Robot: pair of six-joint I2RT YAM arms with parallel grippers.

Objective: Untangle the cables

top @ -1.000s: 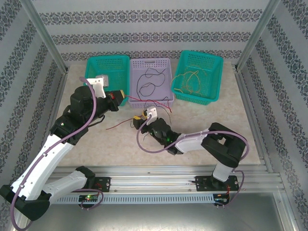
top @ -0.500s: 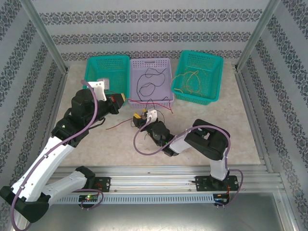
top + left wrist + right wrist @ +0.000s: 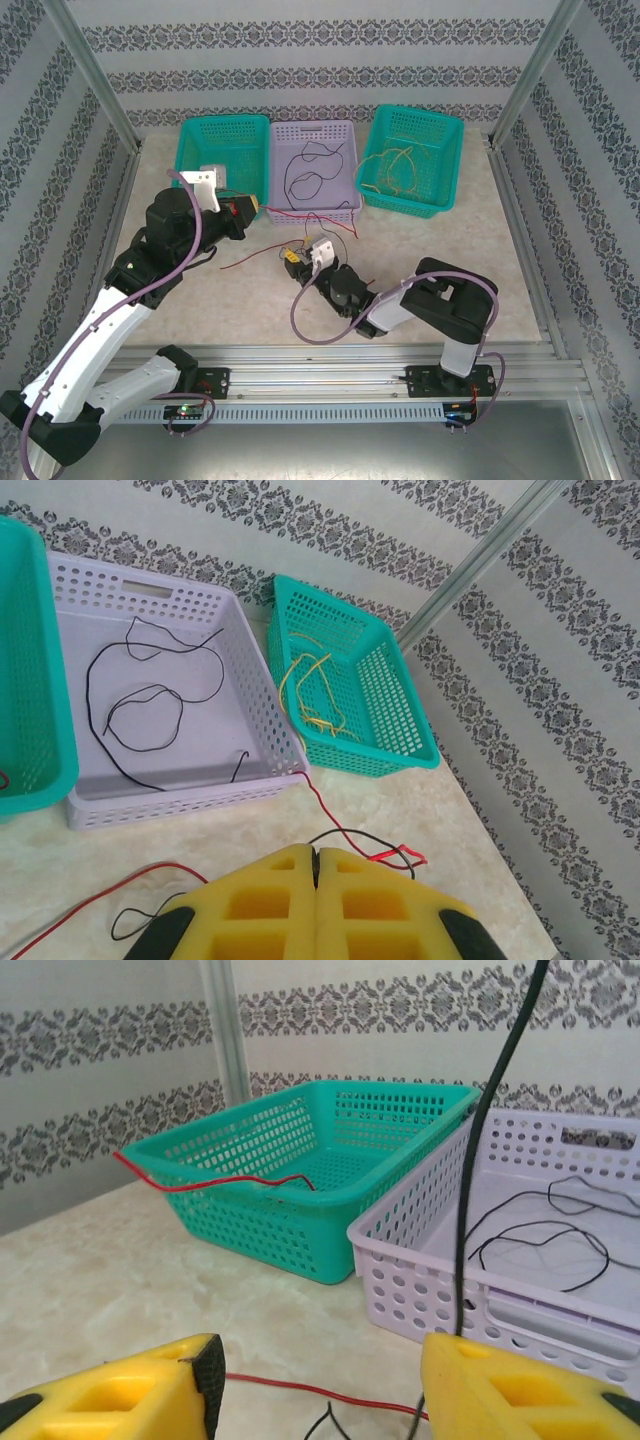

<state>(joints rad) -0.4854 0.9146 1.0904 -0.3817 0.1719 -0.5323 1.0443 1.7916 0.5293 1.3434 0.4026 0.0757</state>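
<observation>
A black cable (image 3: 461, 1260) is seen hanging within the parted right claw (image 3: 322, 1385); the left claw (image 3: 315, 876) is pressed together.

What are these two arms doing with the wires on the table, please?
Two arms are untangling the cables. A black cable lies in the lilac basket, yellow cables in the right teal basket. The left gripper is shut on a black cable high above the table; the right gripper stands open nearby.

Perforated plastic lilac basket (image 3: 180, 802), smooth marbled tabletop (image 3: 450, 260), matt foam left end effector (image 3: 316, 865) pads (image 3: 265, 905), metal rail (image 3: 330, 358)
</observation>
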